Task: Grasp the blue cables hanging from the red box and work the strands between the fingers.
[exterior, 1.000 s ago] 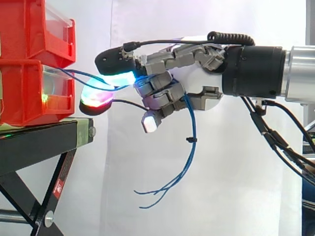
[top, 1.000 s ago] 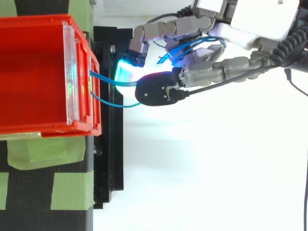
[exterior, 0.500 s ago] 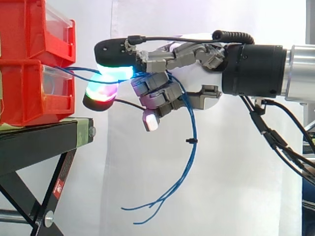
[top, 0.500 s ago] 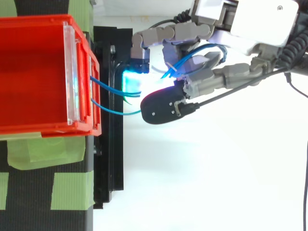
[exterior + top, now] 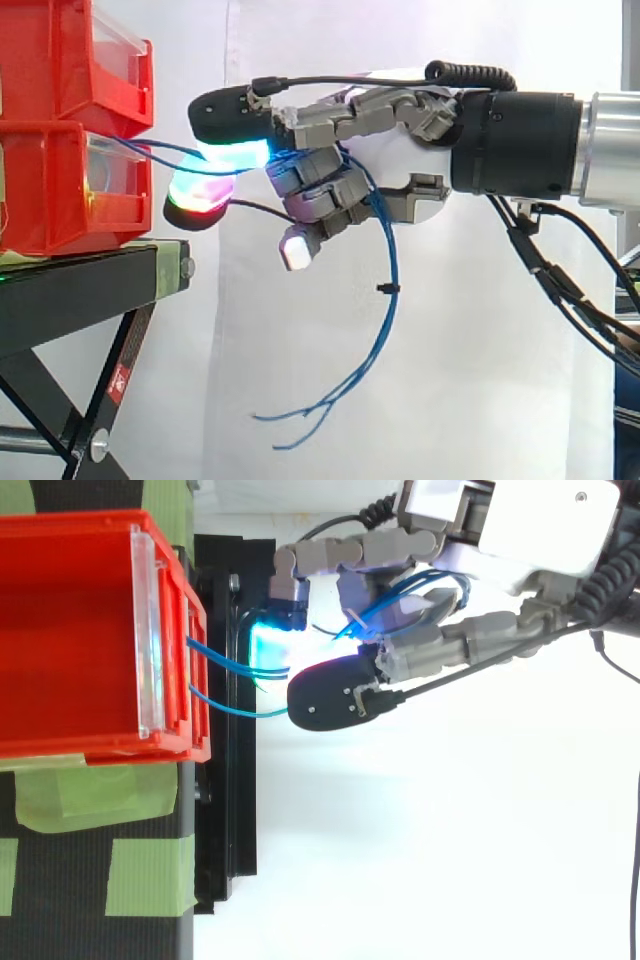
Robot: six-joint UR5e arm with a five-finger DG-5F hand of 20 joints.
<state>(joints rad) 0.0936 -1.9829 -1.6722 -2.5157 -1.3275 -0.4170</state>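
1. Hand [image 5: 405,165] curled round blue cables [image 5: 391,270], just beside red box [image 5: 50,190].
2. Cables leave the box front, pass through the hand; loose ends hang below.
3. Strands probably pinched between glowing pads [image 5: 238,155]; contact partly hidden.

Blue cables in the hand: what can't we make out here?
- Side view: where the thin blue cables anchor, hidden by the front wall of the red plastic bin.
- Top view: pad contact on the strands, covered by a black fingertip of the hand.
- Both views: strand paths inside the curled fingers.
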